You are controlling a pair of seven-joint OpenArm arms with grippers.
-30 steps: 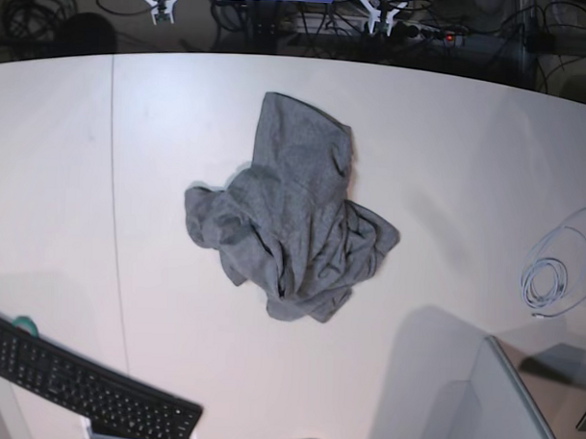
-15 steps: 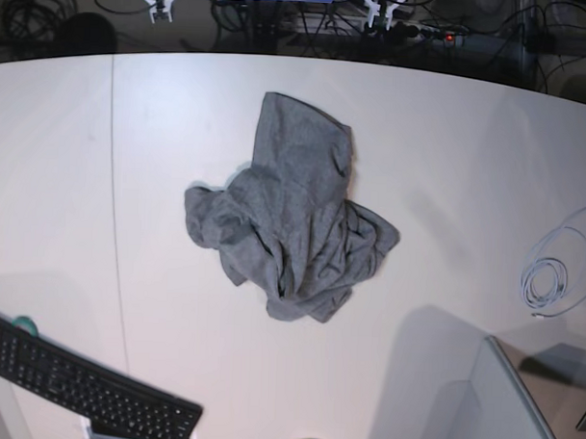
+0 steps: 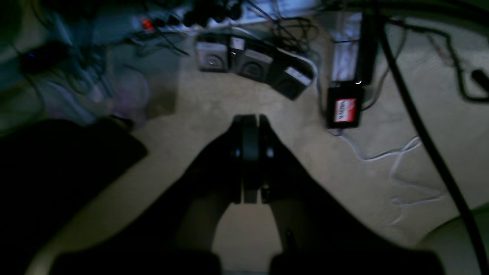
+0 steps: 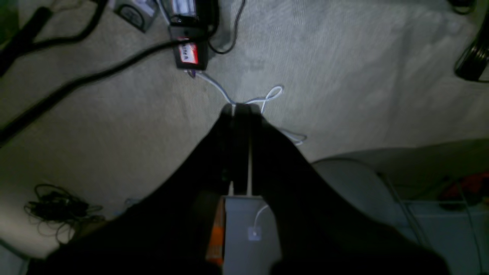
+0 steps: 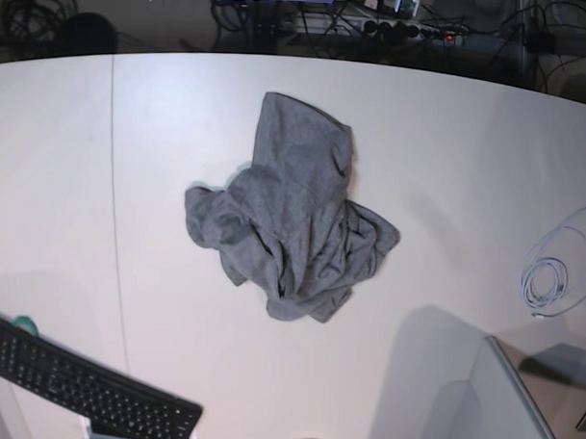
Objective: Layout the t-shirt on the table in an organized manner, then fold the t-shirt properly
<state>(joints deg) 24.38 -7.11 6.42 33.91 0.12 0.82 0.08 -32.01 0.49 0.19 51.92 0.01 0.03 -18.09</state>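
The t-shirt (image 5: 291, 223) lies crumpled mid-bench (image 5: 468, 158). Both hands are closed and empty above the floor: left hand (image 3: 250, 118), right hand (image 4: 240, 108).

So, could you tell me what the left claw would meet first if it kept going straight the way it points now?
Probably bare carpet, just short of the grey foot pedals; depth is hard to judge. The shut left claw points at the floor, not the t-shirt.
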